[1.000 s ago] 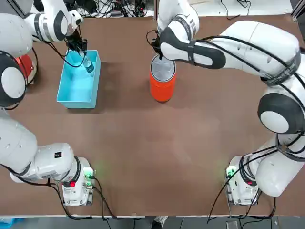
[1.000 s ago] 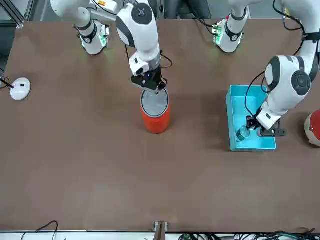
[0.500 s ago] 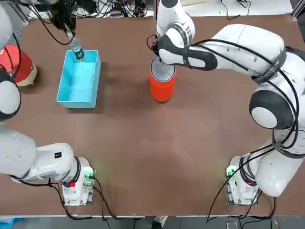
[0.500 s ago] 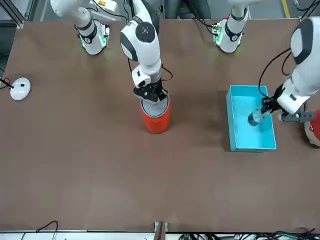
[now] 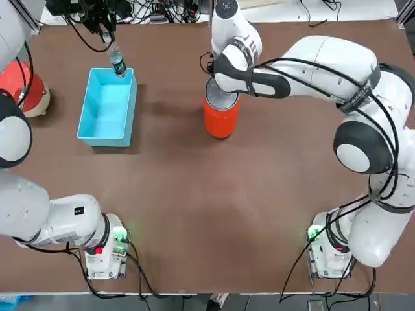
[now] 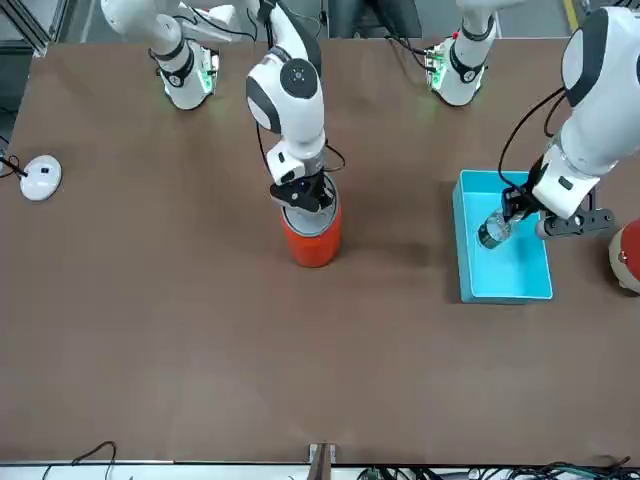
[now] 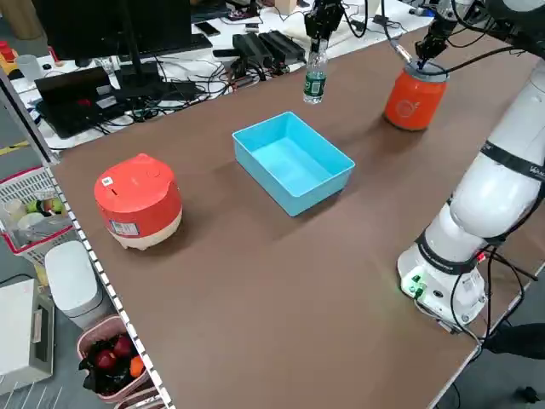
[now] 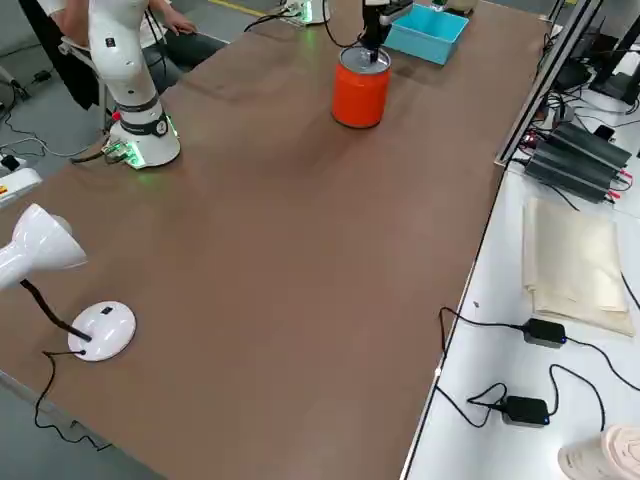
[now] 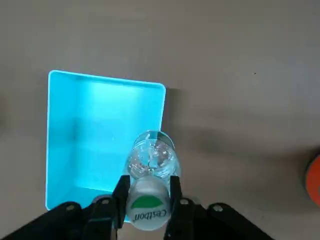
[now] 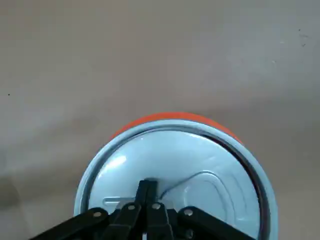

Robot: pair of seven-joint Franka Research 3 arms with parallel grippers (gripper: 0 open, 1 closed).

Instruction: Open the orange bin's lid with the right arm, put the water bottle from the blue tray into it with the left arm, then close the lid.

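White arms (image 5: 337, 58) w/ grey joints, black cables; bases (image 5: 104, 249) lit green, poss. red.

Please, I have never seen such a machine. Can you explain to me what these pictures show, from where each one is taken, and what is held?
These are two white robot arms at a brown table. One camera looks down from overhead, one faces the robot, two look from the sides, and one sits on each wrist.

The left tool is shut on the neck of the water bottle, which hangs in the air over the far end of the blue tray.

The right tool, fingers together, touches the lid, which is still on the orange bin.

Also on the table are a red-and-white rounded object and a white desk lamp.
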